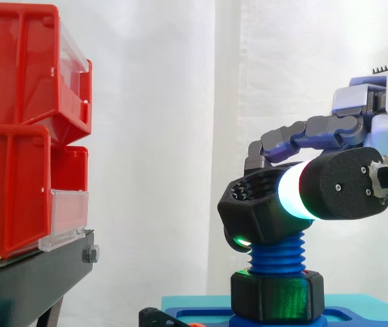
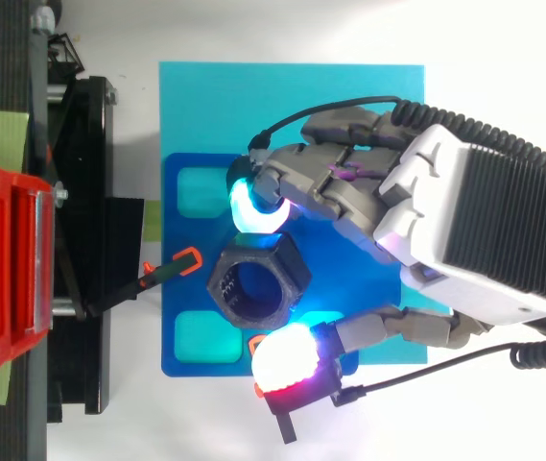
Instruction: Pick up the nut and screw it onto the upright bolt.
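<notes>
Black hex nut (image 1: 258, 208), apparently a light, rigid plastic part, sits at centre frame on top of the upright blue bolt (image 1: 277, 253), tilted rather than square to the thread. The hand (image 2: 464, 221) pinches it from opposite sides, with a cyan fingertip (image 2: 253, 206) above it in the top view and a white one below. Its flats look smooth and could slip. Taking hold on opposing flats seems best, levelling before turning to avoid cross-threading.
</notes>
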Action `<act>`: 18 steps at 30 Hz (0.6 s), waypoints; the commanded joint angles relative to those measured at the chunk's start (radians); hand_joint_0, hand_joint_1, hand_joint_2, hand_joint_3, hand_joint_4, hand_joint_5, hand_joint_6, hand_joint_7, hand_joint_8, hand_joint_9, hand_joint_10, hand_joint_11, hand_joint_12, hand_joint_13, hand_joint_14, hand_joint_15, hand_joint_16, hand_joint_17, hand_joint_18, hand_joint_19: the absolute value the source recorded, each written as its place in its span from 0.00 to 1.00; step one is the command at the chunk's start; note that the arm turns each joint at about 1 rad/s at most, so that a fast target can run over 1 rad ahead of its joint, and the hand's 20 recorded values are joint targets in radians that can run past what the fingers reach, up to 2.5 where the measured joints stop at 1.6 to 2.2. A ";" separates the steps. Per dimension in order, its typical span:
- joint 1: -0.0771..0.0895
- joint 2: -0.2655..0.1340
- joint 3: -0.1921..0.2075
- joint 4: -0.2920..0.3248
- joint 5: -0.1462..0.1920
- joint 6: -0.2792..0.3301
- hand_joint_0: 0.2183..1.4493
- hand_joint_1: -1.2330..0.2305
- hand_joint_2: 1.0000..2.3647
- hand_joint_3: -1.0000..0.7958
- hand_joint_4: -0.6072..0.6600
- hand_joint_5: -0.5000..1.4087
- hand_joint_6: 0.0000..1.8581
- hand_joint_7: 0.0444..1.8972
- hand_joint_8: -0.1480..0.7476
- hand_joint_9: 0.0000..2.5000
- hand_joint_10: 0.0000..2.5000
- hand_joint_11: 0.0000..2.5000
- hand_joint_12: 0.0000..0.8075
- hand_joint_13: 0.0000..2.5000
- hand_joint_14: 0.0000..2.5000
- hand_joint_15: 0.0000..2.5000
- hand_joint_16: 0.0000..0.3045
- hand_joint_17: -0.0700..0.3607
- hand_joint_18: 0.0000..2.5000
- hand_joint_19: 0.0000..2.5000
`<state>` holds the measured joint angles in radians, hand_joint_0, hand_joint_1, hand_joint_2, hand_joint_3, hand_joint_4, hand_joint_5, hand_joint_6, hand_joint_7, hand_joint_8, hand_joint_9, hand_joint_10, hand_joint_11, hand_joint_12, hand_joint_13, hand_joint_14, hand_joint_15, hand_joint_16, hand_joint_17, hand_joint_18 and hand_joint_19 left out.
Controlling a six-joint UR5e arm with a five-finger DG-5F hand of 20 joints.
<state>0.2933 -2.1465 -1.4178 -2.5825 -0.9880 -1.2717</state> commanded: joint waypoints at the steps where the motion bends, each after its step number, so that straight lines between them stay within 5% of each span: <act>1: 0.000 0.000 0.000 -0.001 -0.001 0.000 0.34 0.40 0.00 0.28 0.69 0.21 0.27 0.70 0.53 0.39 0.00 0.12 0.42 0.34 0.00 0.08 0.13 0.36 0.26 0.12; 18: -0.008 0.005 0.000 -0.021 -0.003 0.002 0.34 0.41 0.00 0.28 0.69 0.21 0.27 0.70 0.53 0.39 0.00 0.12 0.42 0.34 0.00 0.08 0.13 0.36 0.26 0.12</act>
<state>0.2870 -2.1445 -1.4175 -2.6021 -0.9897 -1.2702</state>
